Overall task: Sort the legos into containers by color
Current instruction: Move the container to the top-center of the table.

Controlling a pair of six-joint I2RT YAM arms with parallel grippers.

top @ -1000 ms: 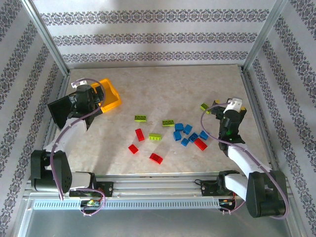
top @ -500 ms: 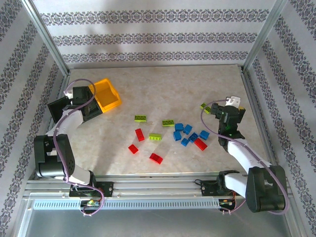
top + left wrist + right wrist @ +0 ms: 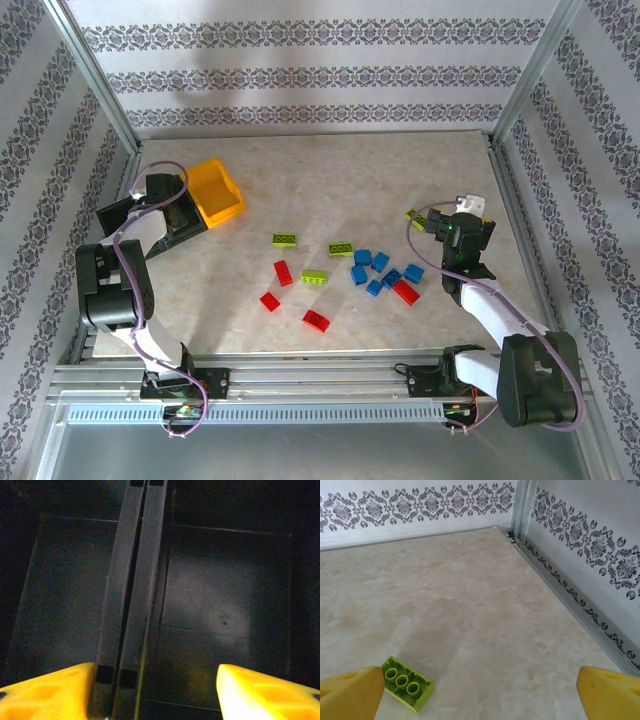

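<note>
The containers stand at the left: a yellow-orange bin (image 3: pixel 218 192) and two black bins (image 3: pixel 118 214). My left gripper (image 3: pixel 168 207) hangs low over the black bins. In the left wrist view its jaws (image 3: pixel 156 680) are apart, astride the joined walls (image 3: pixel 135 580) of the two black bins; the left finger (image 3: pixel 50 692) is against them, the right one is clear. Red (image 3: pixel 283 272), blue (image 3: pixel 372 268) and lime green (image 3: pixel 315 277) legos lie mid-table. My right gripper (image 3: pixel 442 223) is open, beside an upturned green lego (image 3: pixel 406 682) (image 3: pixel 414 215).
The metal frame rail (image 3: pixel 570 605) and patterned wall run close along the right of my right gripper. Bare table (image 3: pixel 350 180) stretches behind the legos. A red lego (image 3: pixel 405 291) and blue ones lie just left of the right arm.
My left gripper has swung left off the yellow bin and dropped over the black bins, its jaws narrowing. The right gripper has barely moved.
</note>
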